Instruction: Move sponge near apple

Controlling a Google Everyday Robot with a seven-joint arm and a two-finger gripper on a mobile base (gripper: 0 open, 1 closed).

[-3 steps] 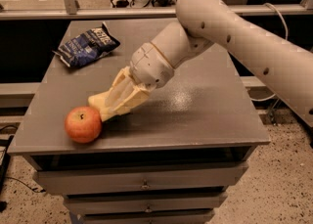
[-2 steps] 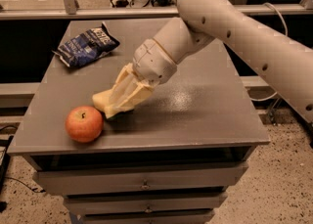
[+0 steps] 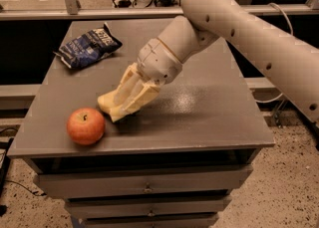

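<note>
Grey and bare for the most part, the cabinet top [image 3: 214, 107] spreads out under me, with a stack of drawers [image 3: 144, 188] beneath its front edge and speckled floor below. Behind the far edge runs a pale rail, and past it the room is dim.

My arm [image 3: 249, 33] reaches in from the upper right of the view and bends down at the wrist, so that my gripper [image 3: 119, 110] points down and toward the front left corner of the top. Its pale yellow fingers [image 3: 130, 88] are opening on the sponge [image 3: 104, 103], letting go of it. The sponge is almost the same colour as the fingers; one rounded end of it pokes out beyond the fingertips. It sits low over the surface with a dark shadow just beneath it, and I cannot tell whether it touches the wood.

Just beyond my fingertips, a little nearer the front edge, stands the apple [image 3: 85, 126], red-orange, with its stem dimple facing up. The sponge is just beside it; whether the two touch I cannot tell.

Well behind my gripper, toward the far left corner, lies a dark blue chip bag [image 3: 88, 47], crumpled and flat on the top, well apart from both the sponge and the apple.
</note>
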